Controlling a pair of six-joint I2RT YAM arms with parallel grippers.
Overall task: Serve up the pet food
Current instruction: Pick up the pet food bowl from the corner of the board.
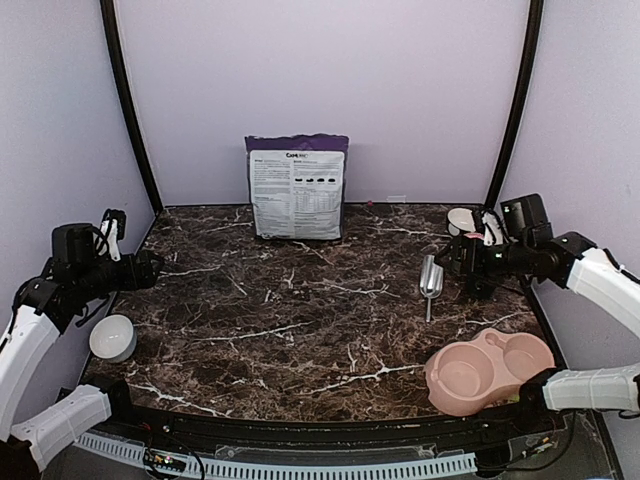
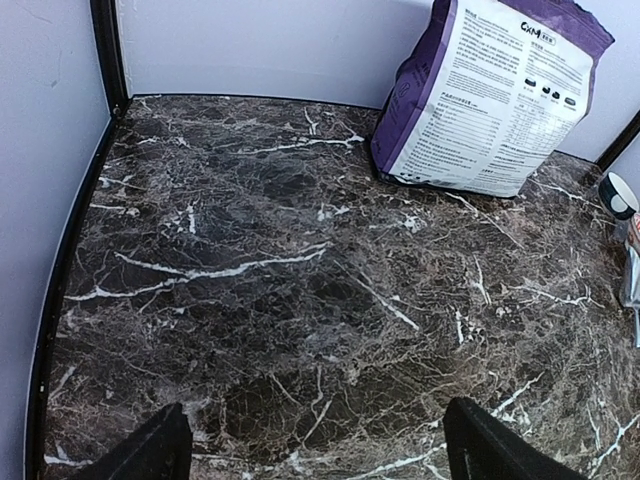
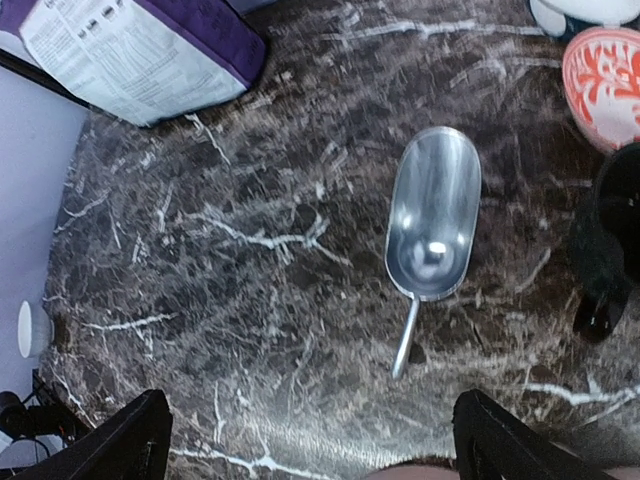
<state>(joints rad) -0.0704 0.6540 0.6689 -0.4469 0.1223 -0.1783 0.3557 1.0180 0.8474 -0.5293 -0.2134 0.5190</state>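
Checking in from the remote station: as far as I can tell, this job is basically at square one. The left gripper [image 2: 315, 420] is spread wide with nothing in it, hanging over bare tabletop [image 1: 300, 320] on its side. The right gripper [image 3: 310, 410] is spread wide too, also empty, hovering well above the tabletop near the scoop.

The scoop lies flat on the tabletop and it's clean and shiny inside. The bag [image 1: 297, 187] stands upright against the back wall. I can't see any pet food anywhere, so my guess is it's all inside that bag. The pink double bowl [image 1: 488, 368] at the front right has both cups bare.

So what's left is everything: grab the scoop, get into the bag, fill the bowl.
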